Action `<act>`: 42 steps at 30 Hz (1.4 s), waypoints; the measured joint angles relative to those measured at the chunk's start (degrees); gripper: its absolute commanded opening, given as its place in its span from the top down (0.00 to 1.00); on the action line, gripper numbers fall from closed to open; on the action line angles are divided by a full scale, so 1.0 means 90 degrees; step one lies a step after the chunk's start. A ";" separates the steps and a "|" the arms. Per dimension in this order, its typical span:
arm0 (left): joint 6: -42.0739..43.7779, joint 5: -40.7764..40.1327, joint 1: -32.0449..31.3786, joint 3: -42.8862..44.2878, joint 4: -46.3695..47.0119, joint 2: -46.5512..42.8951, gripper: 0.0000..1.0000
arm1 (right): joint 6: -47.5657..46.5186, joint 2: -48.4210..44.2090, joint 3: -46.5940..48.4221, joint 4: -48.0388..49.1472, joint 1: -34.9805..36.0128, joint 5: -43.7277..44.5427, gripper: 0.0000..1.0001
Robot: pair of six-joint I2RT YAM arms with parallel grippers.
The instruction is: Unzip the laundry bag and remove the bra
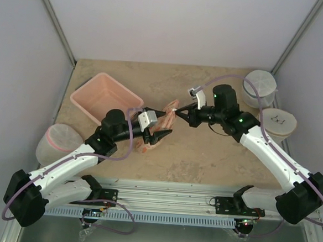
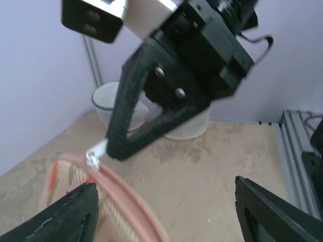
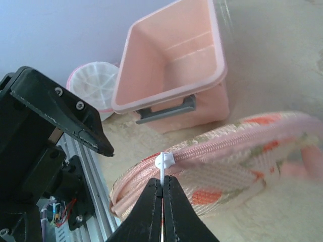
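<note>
Right gripper [image 3: 162,184] pinches the zipper pull [image 3: 164,162], the laundry bag [image 3: 222,166] just beyond its tips. Left gripper [image 2: 165,184] is spread and grips nothing. Risk: the unanchored bag drags along, or the thin pull slips free. Bra not visible.

Pale lilac walls [image 1: 174,22] enclose a beige table [image 1: 203,151].

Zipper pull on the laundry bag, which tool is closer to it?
Right. The right tool is pinched shut on the white zipper pull; the left tool sits open close beside it, not touching.
</note>
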 measured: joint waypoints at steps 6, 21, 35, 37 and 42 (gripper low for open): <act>-0.0804 -0.0493 0.0000 0.0151 0.0080 0.0049 0.41 | 0.0189 -0.0002 0.0080 0.0262 0.0430 0.0189 0.99; -0.0340 -0.1246 0.0007 0.0146 -0.0100 0.0066 1.00 | 0.0141 -0.0024 0.0202 0.0359 0.0588 0.0350 0.99; 0.0206 -0.1226 0.0007 -0.0102 0.0202 -0.0097 1.00 | 0.0007 -0.0476 -0.0488 0.0367 -0.0872 0.0058 0.99; 0.0204 -0.1202 0.0007 -0.0131 0.0238 -0.0107 1.00 | -0.0027 -0.0522 -0.0619 0.0362 -0.1141 -0.0090 1.00; 0.0034 -0.1207 0.0000 -0.0211 0.0427 -0.0109 1.00 | -0.0129 -0.0576 -0.0731 0.0294 -0.1617 -0.0532 0.99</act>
